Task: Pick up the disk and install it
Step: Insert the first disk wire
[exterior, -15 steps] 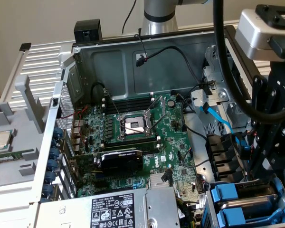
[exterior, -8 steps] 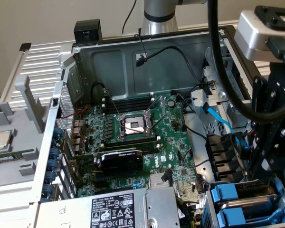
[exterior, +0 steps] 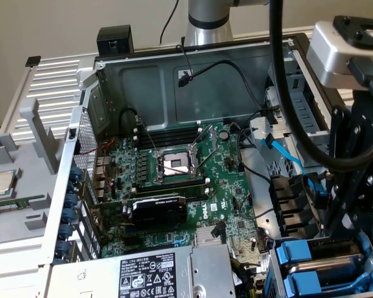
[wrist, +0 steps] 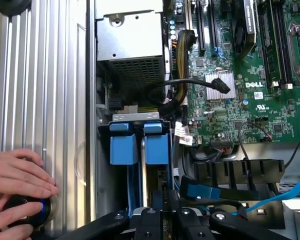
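Observation:
Two blue carrier frames stand side by side in the drive bay at the open case's corner. The disk [wrist: 156,146] nearer the motherboard sits in its blue carrier [exterior: 296,254], the second carrier [wrist: 124,145] right beside it. My gripper [wrist: 166,202] hangs over the rear end of that disk, fingers drawn close together. The black linkage hides whether they pinch its edge. In the exterior view the gripper [exterior: 347,231] is low at the exterior view's right, just above the blue rails.
The green motherboard [exterior: 174,180] fills the case's middle, with the grey power-supply box [exterior: 168,273] at the front. Black cables and a blue flat cable [wrist: 285,192] run beside the bay. A person's hands [wrist: 17,180] rest on a black knob. A small CPU chip [exterior: 1,182] lies outside the case.

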`<state>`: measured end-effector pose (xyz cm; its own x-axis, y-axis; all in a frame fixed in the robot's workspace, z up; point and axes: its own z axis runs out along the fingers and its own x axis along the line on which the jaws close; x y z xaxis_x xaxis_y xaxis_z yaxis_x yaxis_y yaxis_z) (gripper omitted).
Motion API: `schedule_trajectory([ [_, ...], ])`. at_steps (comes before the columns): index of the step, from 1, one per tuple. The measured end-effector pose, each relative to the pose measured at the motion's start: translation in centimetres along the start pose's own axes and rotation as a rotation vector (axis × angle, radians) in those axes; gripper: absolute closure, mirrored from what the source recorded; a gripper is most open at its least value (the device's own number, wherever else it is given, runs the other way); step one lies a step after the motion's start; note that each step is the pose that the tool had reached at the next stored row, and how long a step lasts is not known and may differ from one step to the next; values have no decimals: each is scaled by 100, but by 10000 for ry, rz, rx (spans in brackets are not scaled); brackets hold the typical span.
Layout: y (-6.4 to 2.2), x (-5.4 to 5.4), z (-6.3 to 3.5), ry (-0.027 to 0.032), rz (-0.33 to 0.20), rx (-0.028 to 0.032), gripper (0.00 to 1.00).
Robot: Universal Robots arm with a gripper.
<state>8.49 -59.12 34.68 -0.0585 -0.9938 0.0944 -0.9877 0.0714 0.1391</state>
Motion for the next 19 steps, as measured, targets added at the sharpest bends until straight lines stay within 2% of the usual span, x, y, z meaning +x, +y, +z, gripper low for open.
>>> schedule_trajectory([
  [4,6,2,5,-100,28,40,83],
  [7,23,4,12,-124,68,59,83],
  [10,30,3,14,-173,106,95,83],
  [12,29,4,16,-227,136,111,83],
  [13,30,5,18,-276,152,122,83],
  [19,26,53,28,-314,230,116,83],
])
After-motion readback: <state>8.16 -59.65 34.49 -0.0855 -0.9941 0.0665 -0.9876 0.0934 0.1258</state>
